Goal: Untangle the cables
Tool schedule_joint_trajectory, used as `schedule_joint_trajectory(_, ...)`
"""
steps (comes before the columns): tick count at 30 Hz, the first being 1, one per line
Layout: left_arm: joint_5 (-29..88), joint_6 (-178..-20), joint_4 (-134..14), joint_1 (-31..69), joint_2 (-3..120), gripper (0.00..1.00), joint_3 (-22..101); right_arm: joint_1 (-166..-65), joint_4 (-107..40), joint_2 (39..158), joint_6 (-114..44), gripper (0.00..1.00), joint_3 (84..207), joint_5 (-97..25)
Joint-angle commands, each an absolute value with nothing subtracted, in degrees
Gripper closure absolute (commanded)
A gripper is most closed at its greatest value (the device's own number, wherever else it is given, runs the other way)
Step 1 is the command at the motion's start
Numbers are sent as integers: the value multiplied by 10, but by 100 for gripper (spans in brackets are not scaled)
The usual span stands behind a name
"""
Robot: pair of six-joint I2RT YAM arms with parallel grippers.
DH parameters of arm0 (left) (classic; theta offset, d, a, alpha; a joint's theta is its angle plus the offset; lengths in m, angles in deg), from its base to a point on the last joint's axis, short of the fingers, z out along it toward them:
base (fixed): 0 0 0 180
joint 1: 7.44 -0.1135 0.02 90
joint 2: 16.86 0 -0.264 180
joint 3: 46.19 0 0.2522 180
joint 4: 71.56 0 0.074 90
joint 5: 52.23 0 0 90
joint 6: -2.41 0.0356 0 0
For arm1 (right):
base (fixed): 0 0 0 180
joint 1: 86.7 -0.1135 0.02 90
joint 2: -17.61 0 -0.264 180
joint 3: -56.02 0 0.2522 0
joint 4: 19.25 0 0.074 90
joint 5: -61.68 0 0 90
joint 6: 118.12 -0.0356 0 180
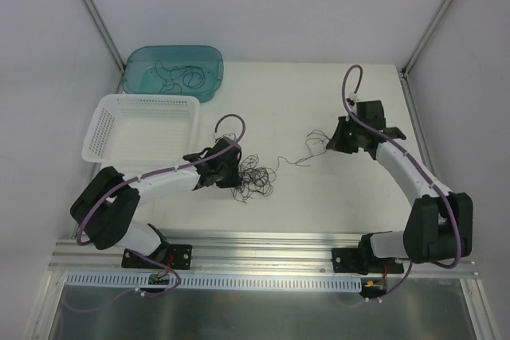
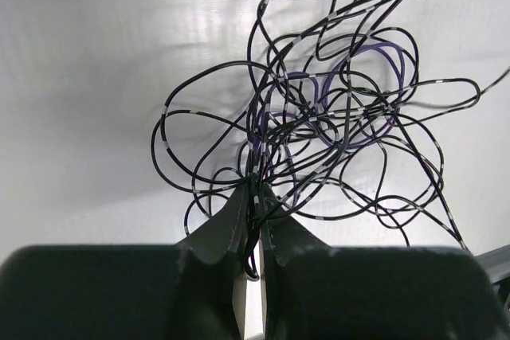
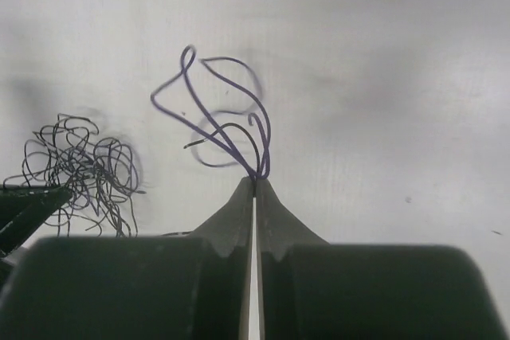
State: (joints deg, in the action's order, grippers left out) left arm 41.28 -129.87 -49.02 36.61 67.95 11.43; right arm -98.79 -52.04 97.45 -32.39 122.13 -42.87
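Left claw [image 2: 256, 193]: clamped on cables [image 2: 319, 109] tangle | right claw [image 3: 255, 182]: clamped on purple strand [image 3: 213, 109], looping ahead-left of tips

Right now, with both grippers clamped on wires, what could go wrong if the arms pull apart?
1. The left gripper pinches several strands of the tangle at once, so pulling may drag the whole clump or tighten knots rather than free one cable.
2. The right gripper holds a purple wire only at its very tips, so it may slip out under tension.
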Motion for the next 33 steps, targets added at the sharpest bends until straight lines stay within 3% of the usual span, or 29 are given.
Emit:
schedule_joint_trajectory(1,408,-1278,-472,344,628,100,84,-950,-624,905,-305,99,1297,-402)
schedule_joint_trajectory(10,397,-1271,-463,325,626,100,78,-914,-737,808,-286,99,1479,-426)
schedule_joint_trajectory(16,379,-1274,-461,325,635,98,87,-901,-744,786,-289,99,1526,-477)
schedule_joint_trajectory(18,362,-1264,-461,326,625,90,96,-902,-729,783,-291,99,1515,-547)
schedule_joint_trajectory(21,350,-1243,-461,333,596,69,110,-913,-712,776,-290,99,1479,-584)
schedule_joint_trajectory(22,345,-1237,-461,338,588,55,115,-925,-710,773,-285,99,1469,-587)
schedule_joint_trajectory(26,324,-1206,-462,348,544,26,141,-965,-712,769,-245,99,1429,-593)
schedule_joint_trajectory(29,297,-1177,-461,352,509,13,162,-998,-708,766,-224,99,1395,-593)
schedule_joint_trajectory(33,265,-1104,-461,364,468,11,194,-1049,-700,769,-199,99,1360,-598)
